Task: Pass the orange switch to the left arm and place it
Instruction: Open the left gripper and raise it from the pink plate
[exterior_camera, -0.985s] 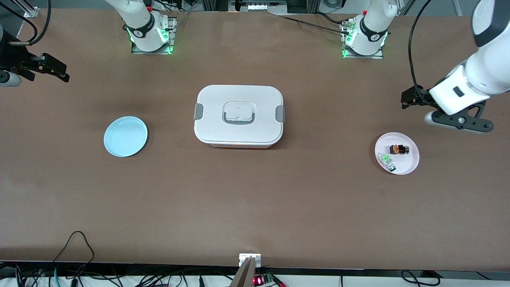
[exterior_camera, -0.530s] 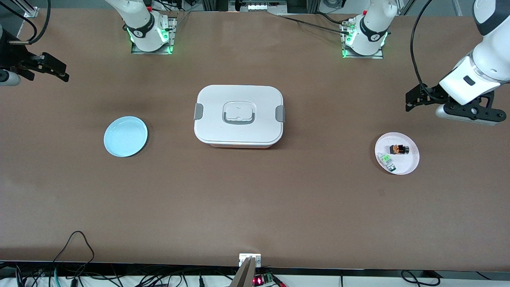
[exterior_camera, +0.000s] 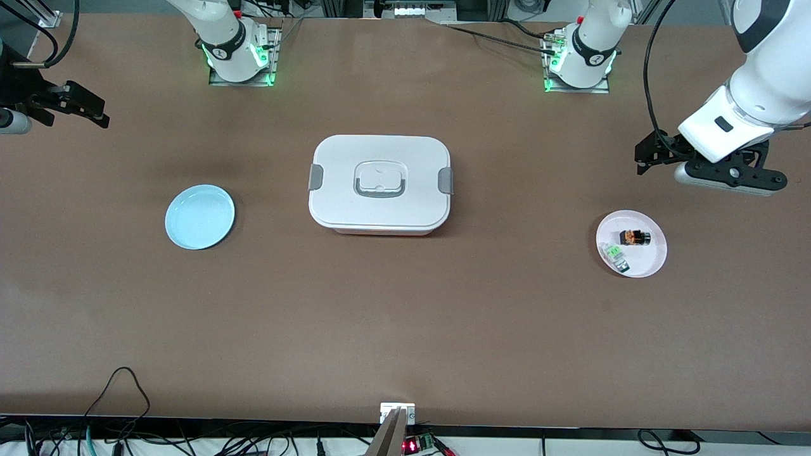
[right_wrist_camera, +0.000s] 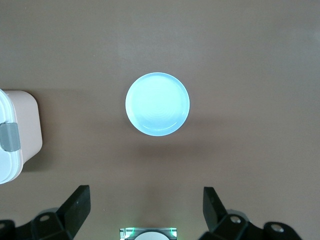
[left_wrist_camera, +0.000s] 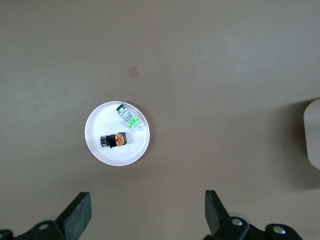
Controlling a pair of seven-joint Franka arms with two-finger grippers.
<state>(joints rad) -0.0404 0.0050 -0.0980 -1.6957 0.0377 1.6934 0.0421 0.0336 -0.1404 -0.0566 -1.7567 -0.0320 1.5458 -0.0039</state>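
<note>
The orange switch (exterior_camera: 634, 237) lies on its side on a small pink plate (exterior_camera: 659, 254) toward the left arm's end of the table. It shows as a black body with an orange cap (left_wrist_camera: 116, 140) on the plate (left_wrist_camera: 92, 131). My left gripper (exterior_camera: 651, 154) (left_wrist_camera: 147, 210) hangs open and empty over bare table beside that plate. The white lidded box (exterior_camera: 380, 183) stands mid-table, and its edges show in the wrist views (left_wrist_camera: 314, 132) (right_wrist_camera: 15, 135). My right gripper (exterior_camera: 89, 107) (right_wrist_camera: 145, 202) waits open and empty over the right arm's end of the table.
A green-and-clear component (exterior_camera: 614, 255) (left_wrist_camera: 131, 120) shares the pink plate with the switch. A light blue plate (exterior_camera: 199, 216) (right_wrist_camera: 157, 103) sits bare between the box and the right arm's end. Cables trail along the table edge nearest the front camera.
The left arm's hand drifted toward its end of the table, then back toward the box side, staying open. The right gripper barely moved. Nothing on the table shifted.
</note>
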